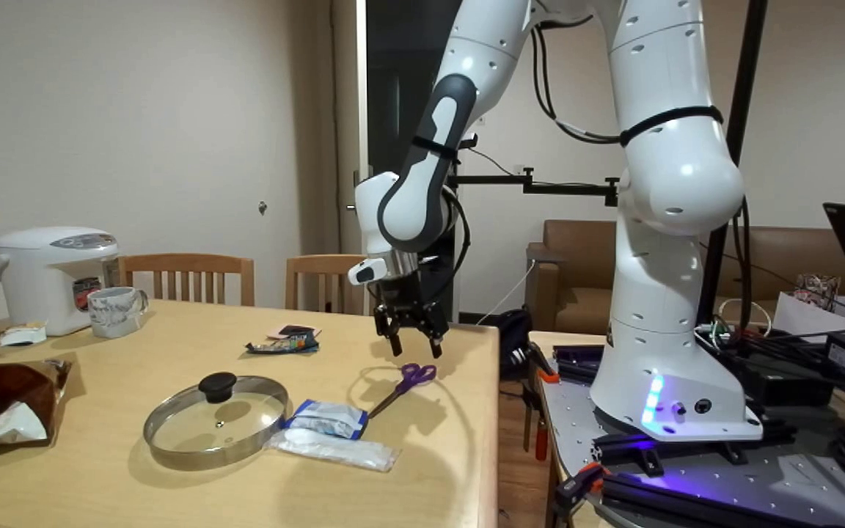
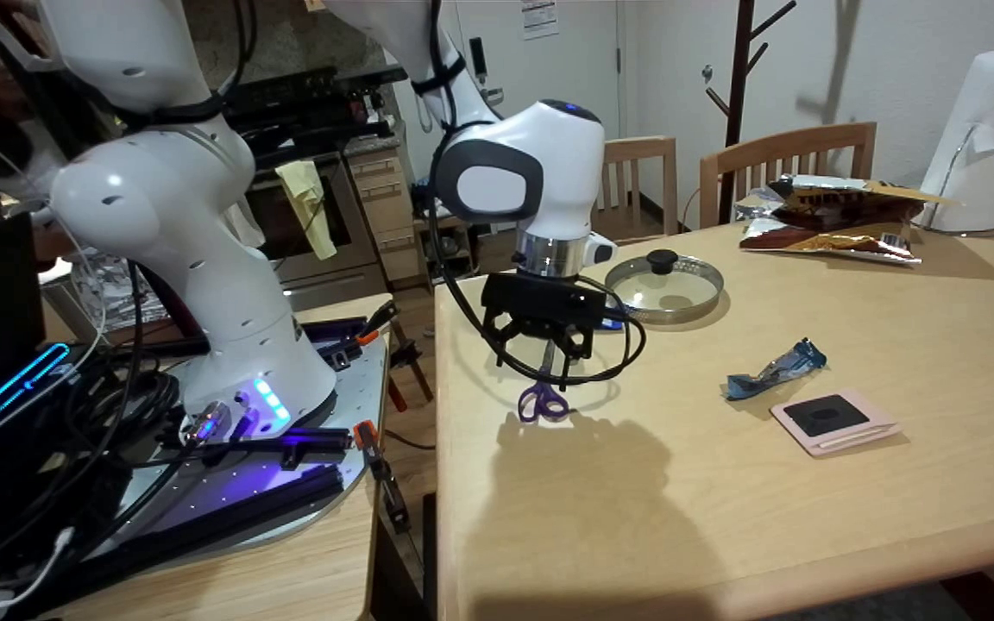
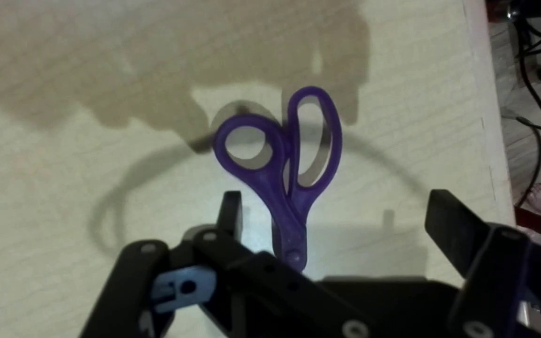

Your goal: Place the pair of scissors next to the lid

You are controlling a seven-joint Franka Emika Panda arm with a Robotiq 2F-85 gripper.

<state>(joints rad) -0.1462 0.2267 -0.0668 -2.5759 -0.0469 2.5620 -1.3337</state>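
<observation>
Hovers with one gripper (image 1: pixel 416 350), fingers (image 3: pixel 451 230) apart, over one pair of scissors (image 3: pixel 277 199), in an exterior view right of one lid (image 1: pixel 218 425) on wooden table (image 1: pixel 188 339), two chairs (image 1: pixel 186 261) far left.

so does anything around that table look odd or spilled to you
A black cable hangs in a slack loop beside the open gripper; that looks odd, since it might snag. Otherwise nothing stands out; no spill shows.
</observation>
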